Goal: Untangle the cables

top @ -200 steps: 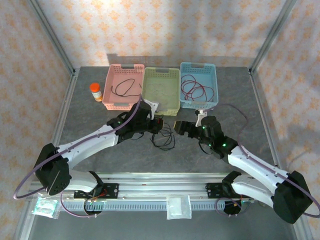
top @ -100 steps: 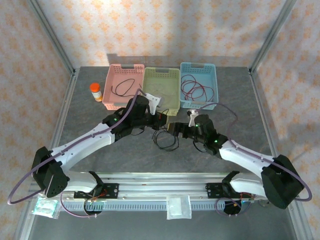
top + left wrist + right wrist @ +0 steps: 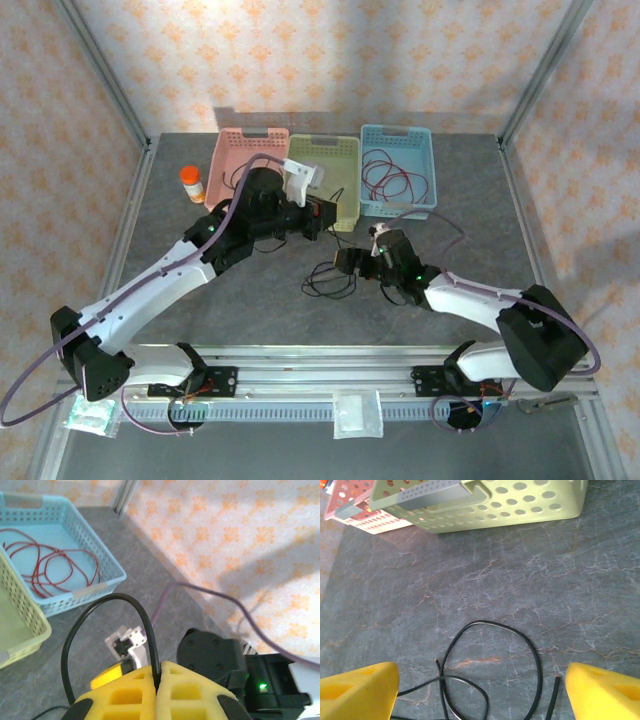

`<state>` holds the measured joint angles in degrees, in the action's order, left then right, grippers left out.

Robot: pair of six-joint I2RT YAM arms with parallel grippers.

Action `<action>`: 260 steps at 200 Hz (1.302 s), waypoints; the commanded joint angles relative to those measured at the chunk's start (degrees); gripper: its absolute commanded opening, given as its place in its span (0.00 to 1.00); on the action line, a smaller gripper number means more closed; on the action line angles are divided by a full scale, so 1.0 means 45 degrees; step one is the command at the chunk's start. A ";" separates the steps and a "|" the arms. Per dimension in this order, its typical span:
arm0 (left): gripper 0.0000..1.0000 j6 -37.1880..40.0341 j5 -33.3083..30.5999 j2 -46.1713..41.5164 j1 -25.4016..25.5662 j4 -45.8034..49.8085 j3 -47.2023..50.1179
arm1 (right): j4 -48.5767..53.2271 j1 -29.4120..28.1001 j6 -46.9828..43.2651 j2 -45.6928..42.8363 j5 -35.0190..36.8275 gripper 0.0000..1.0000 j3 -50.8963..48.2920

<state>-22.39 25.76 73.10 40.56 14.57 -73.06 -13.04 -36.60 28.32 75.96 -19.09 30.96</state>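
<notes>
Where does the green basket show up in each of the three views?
Top external: the green basket stands at the far middle, between the pink basket and the blue basket.
Left wrist: its corner fills the lower left edge.
Right wrist: its perforated wall runs along the top.
Shared landmark: the grey table.

In your left wrist view, the black cable loop [image 3: 112, 596] disappears between the yellow pads [image 3: 125, 697], and its other leg slips behind them at 7 o'clock. The blue basket [image 3: 75, 592] is cropped at 10 o'clock. In your right wrist view, the table cable [image 3: 537, 662] runs off-frame at 6 o'clock. From above, the left arm [image 3: 170, 271] hides the 5 o'clock corner of the pink basket [image 3: 245, 133].
</notes>
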 commanded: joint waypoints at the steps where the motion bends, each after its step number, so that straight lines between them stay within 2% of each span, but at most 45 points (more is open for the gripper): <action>1: 0.00 0.0103 0.0205 -0.0413 0.0016 0.0140 -0.0833 | 0.0426 -0.0070 0.0288 0.0155 0.0770 0.86 0.0403; 47: 0.00 -0.0190 -0.0041 -0.0723 -0.0563 0.0092 -0.1696 | 0.1003 -0.0071 0.0446 0.0185 0.1448 0.85 0.0444; 106: 0.00 -0.0982 0.0822 -0.1181 -0.2326 -0.0772 -0.2107 | 0.1060 -0.0070 0.0505 0.0155 0.1564 0.85 0.0425; 139: 0.00 -0.0451 -0.0059 -0.0770 -0.2846 0.0415 -0.2690 | 0.1236 -0.0080 0.0231 -0.0400 0.1683 0.85 0.0520; 178: 0.00 0.0178 -0.2356 -0.0138 -0.3249 0.1729 -0.3089 | 0.1446 -0.0461 -0.0626 -0.1792 0.2172 0.86 0.0987; 210: 0.00 0.0286 -0.3204 0.0265 -0.4105 0.1572 -0.2593 | 0.1686 -0.1172 -0.1514 -0.2630 0.2873 0.86 0.1819; 260: 0.00 0.0328 -0.3919 0.1158 -0.5203 0.0961 -0.2133 | 0.1291 -0.2307 -0.2719 -0.2632 0.3495 0.87 0.3217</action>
<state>-22.35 11.44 76.55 18.94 20.38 -83.50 -6.44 -45.15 20.49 64.49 -6.87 42.37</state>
